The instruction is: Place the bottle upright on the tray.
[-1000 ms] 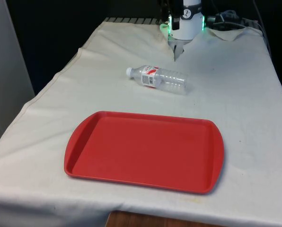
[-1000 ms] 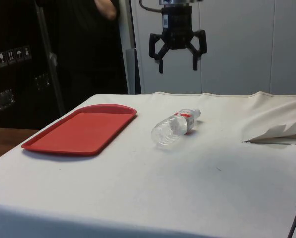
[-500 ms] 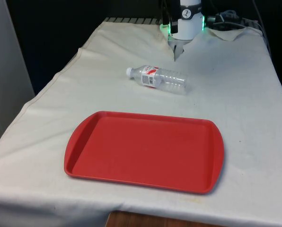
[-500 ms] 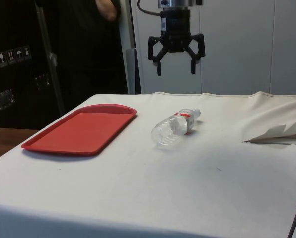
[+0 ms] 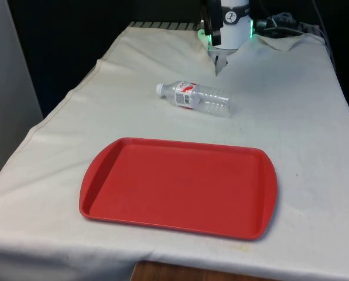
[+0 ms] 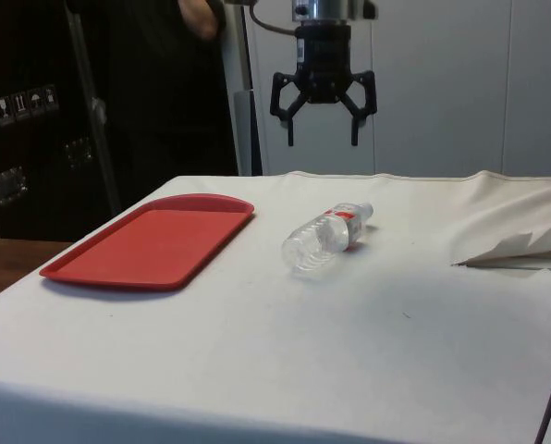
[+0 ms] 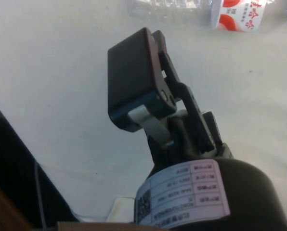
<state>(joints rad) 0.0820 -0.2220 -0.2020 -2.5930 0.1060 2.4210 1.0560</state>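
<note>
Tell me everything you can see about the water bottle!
The bottle is small, clear, ribbed plastic with a white cap and a red-and-white label near its neck. It looks empty or nearly so. It lies on its side on the white cloth, cap towards the front view's left, past the far edge of the red tray and apart from it. Nothing grips it; the gripper hangs open well above.

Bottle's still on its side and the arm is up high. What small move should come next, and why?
Probably a descent toward the bottle. It lies on its side on the cloth, apart from the red tray, and the gripper hangs open well above the table with nothing held, so closing that height gap likely comes before any grasp.
</note>
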